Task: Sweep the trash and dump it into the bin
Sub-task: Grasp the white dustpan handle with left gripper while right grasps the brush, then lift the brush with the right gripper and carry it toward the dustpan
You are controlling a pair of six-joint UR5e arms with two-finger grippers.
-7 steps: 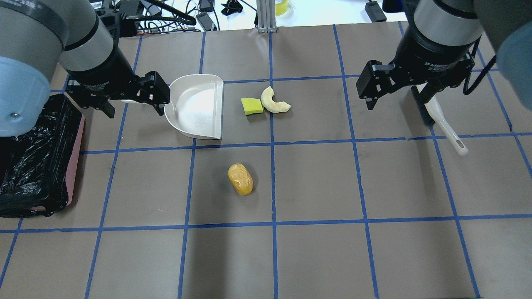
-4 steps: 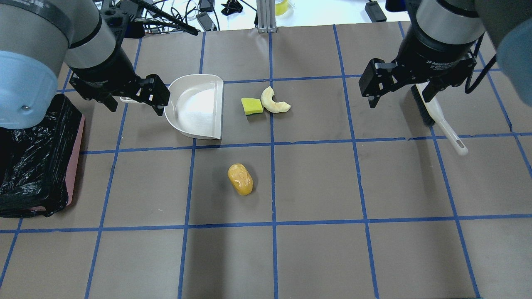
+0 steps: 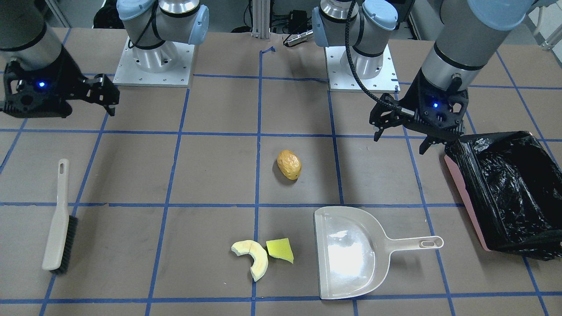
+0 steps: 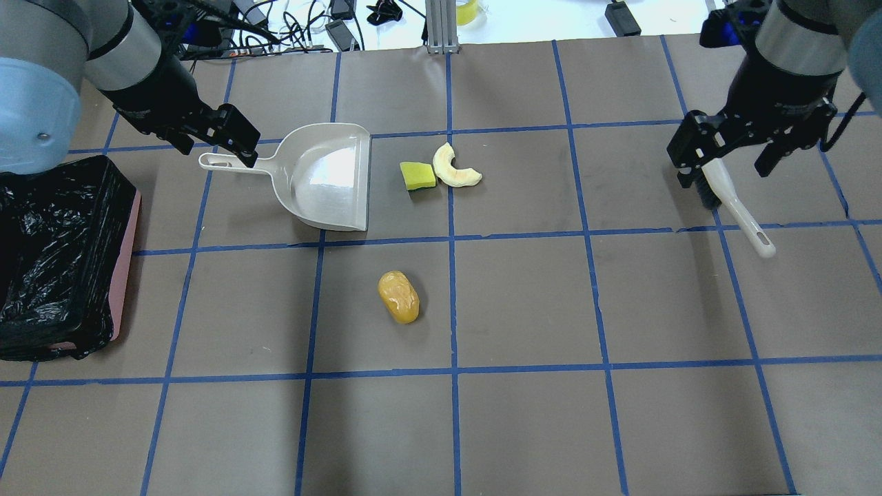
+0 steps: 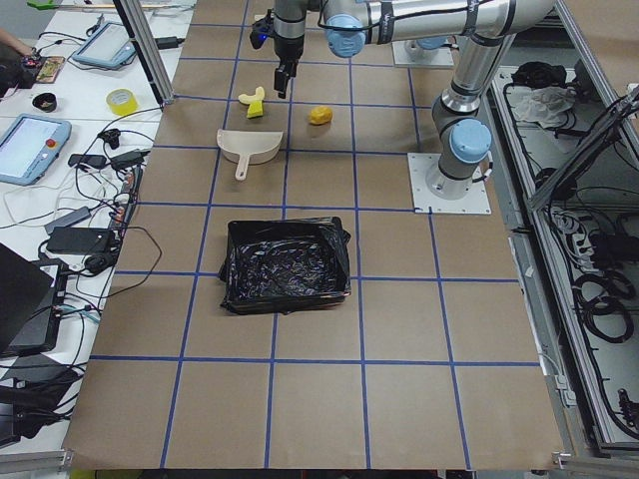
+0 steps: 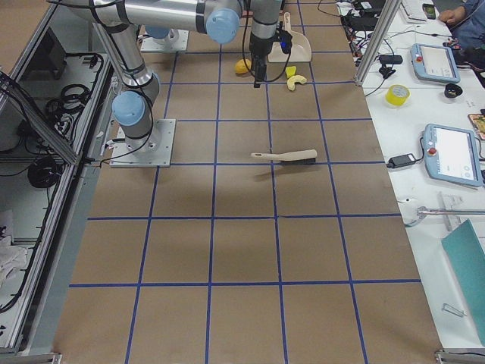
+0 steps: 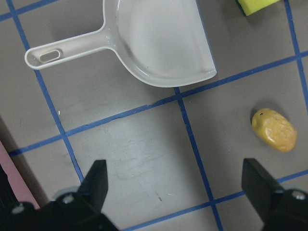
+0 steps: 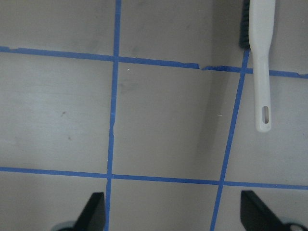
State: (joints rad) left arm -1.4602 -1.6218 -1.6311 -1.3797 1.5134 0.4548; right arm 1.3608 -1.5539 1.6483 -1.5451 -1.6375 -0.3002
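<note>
Check the left gripper (image 3: 399,141): its jaws stand wide apart and hold nothing. It hangs above the table (image 4: 620,310) on the left side, clear of the dustpan (image 4: 331,179).

Check the right gripper (image 4: 723,172): its jaws are also spread wide and empty. It hangs on the far right, above the handle end of the brush (image 4: 732,201), which lies flat on the table.

Locate the trash as follows:
- The yellow-green wedge (image 4: 417,175) and the cream crescent slice (image 4: 451,169) lie touching each other, just right of the dustpan's open mouth.
- The tan-orange lump (image 4: 398,296) lies alone, nearer the robot, around mid-table.

Locate the bin (image 4: 127,262) at the left edge of the table, near the dustpan's handle but apart from it. Its black liner shows no trash inside.
</note>
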